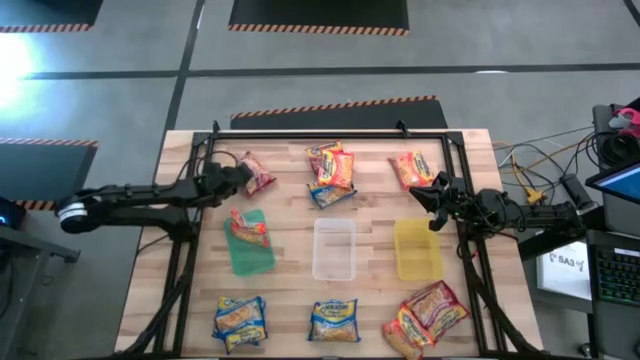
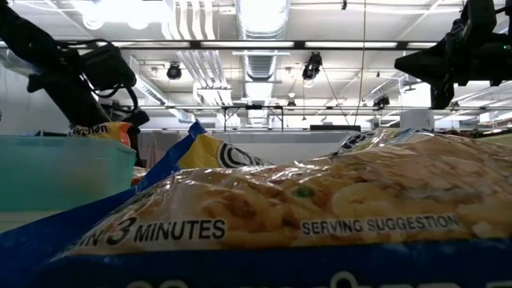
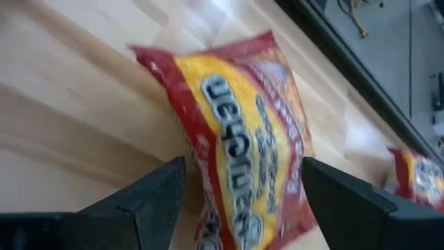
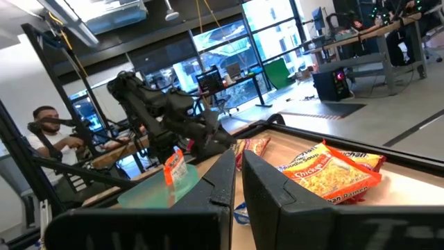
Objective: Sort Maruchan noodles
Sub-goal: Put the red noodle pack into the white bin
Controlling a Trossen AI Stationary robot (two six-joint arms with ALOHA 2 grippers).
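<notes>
Nearest the low camera lies a blue-yellow packet (image 2: 264,216) at the worktop's (image 1: 370,215) front edge, part of the row of blue and orange packs there. Behind it stand the green bin (image 1: 250,243), already holding one red packet (image 1: 247,225), then the clear bin (image 1: 333,249) and yellow bin (image 1: 417,250). Farther back, the left pincer (image 3: 239,198) stands with its jaws partly open astride a red-pink packet (image 3: 239,132) lying flat on the wood at the back left. To do this pick well, I would lower squarely, close across the packet's narrow width, and pinch the crinkly film firmly so it cannot slide out. The right pincer (image 1: 432,195) hovers closed and empty near the back right.
</notes>
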